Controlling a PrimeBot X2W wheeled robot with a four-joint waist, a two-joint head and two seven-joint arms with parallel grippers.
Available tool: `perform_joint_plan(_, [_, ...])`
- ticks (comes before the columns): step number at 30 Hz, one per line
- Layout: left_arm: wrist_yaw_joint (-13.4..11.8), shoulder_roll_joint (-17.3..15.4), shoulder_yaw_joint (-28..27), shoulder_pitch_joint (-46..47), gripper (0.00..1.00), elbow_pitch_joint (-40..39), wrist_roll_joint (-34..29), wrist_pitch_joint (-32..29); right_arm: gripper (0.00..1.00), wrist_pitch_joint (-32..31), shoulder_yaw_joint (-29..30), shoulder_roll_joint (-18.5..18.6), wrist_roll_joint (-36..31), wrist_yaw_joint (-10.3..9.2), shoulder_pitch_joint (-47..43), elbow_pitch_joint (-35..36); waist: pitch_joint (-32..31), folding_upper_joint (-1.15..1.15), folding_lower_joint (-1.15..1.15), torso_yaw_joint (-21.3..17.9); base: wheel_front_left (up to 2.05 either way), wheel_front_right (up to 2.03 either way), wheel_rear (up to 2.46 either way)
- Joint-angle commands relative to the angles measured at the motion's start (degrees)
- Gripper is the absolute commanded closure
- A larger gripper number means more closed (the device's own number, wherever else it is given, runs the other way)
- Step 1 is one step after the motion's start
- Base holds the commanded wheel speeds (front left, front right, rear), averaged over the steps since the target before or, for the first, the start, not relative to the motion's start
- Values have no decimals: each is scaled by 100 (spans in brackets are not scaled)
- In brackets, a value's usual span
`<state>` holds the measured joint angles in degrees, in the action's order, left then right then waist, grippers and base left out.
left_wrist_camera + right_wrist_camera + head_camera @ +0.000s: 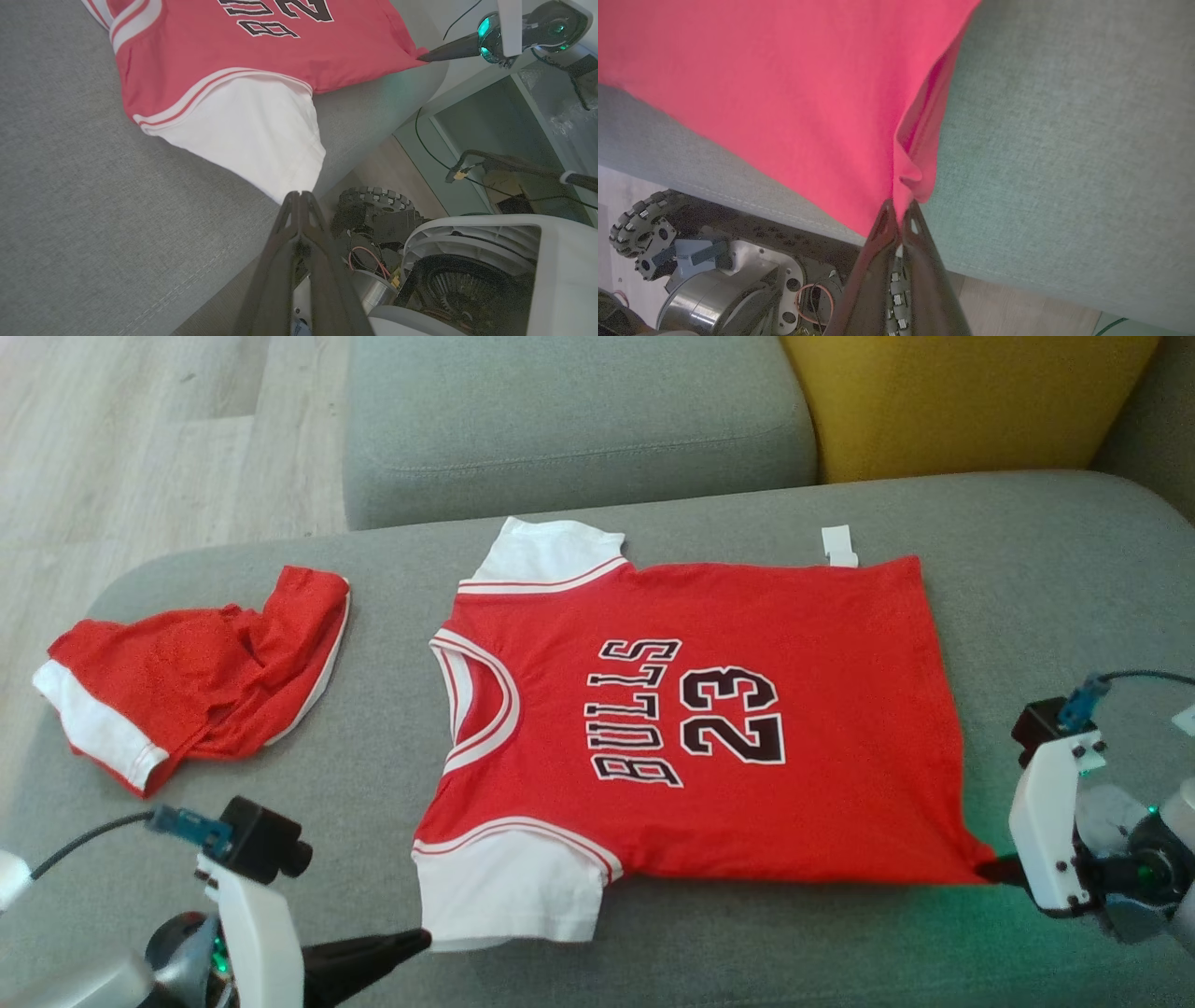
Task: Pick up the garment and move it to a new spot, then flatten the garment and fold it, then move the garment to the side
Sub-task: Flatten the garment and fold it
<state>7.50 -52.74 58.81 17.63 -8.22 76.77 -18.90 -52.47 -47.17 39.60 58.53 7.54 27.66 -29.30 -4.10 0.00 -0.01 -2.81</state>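
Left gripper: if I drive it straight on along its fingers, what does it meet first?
The white sleeve. The left gripper, shut, sits right at the sleeve's near corner, perhaps touching it; depth there is hard to judge.

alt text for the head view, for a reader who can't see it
A red Bulls 23 jersey lies spread flat on a grey sofa seat, the left end effector pinching its near white sleeve and the right end effector its near hem corner. A crumpled red garment lies to its left.
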Motion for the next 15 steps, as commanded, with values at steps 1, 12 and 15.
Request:
perform_joint_plan(1, [-1,-314,-309,247,100,-152,30,41,100,-57,109,236,50,-5,7,197,10,0,1,-18,0,0,0])
perform_joint_plan(12, [-1,-157,-559,779,100,16,-195,361,100,-46,615,-91,-170,-5,268,187,247,0,1,-105,0,0,0])
perform_joint_plan(15, [-1,-34,-656,1017,100,171,-204,446,100,-39,799,-252,-248,-5,415,86,336,0,1,-140,0,0,0])
